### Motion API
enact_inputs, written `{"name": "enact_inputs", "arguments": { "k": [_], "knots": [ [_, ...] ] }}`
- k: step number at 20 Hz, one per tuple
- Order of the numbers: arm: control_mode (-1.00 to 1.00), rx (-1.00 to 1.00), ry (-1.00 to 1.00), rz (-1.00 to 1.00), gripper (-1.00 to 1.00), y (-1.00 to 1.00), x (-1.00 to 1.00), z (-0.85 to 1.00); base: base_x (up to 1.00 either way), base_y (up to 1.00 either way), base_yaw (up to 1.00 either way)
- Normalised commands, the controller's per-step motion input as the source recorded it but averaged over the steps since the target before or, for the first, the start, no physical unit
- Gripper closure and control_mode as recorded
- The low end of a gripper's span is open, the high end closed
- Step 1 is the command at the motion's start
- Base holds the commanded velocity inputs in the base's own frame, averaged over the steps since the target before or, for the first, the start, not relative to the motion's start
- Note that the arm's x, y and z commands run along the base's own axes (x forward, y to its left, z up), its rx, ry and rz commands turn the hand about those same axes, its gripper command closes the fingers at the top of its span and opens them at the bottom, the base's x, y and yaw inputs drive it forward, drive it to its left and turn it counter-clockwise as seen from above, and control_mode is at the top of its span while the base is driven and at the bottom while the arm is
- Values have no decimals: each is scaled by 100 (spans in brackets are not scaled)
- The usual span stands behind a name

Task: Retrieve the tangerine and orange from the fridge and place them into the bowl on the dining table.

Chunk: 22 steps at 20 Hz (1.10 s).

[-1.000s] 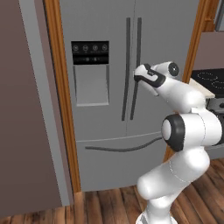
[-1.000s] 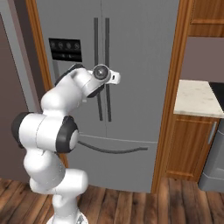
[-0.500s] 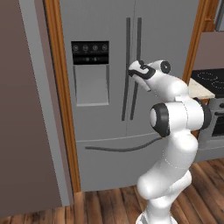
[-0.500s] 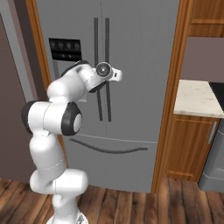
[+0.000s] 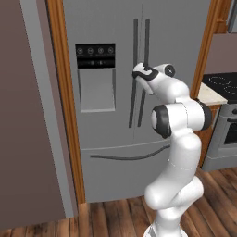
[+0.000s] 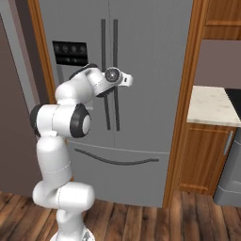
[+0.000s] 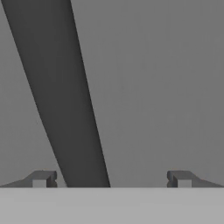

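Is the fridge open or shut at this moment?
Shut. Both doors of the fridge lie flush, with the dark handles side by side at the centre seam. The open gripper has one handle between its fingertips, not yet closed on it.

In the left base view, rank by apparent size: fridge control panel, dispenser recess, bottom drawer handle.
1. dispenser recess, the largest area.
2. control panel.
3. drawer handle, the longest of the three but very thin, so its rank against the panel is unsure.
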Motion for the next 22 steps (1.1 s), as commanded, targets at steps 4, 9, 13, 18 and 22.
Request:
{"name": "enact_inputs", "arguments": {
  "k": [4, 9, 13, 18, 22],
  "knots": [
    [-100, 0, 0, 0, -100, 0, 71, -16, 0, 0, 0],
    [-100, 0, 0, 0, 100, 0, 78, -13, 0, 0, 0],
    [-100, 0, 0, 0, 100, -3, 32, 0, 0, 0, 0],
    [-100, 0, 5, 0, 100, -44, -47, 3, 0, 0, 0],
    [-100, 0, 14, -3, 100, -83, -91, 0, 0, 0, 0]
  ]
}}
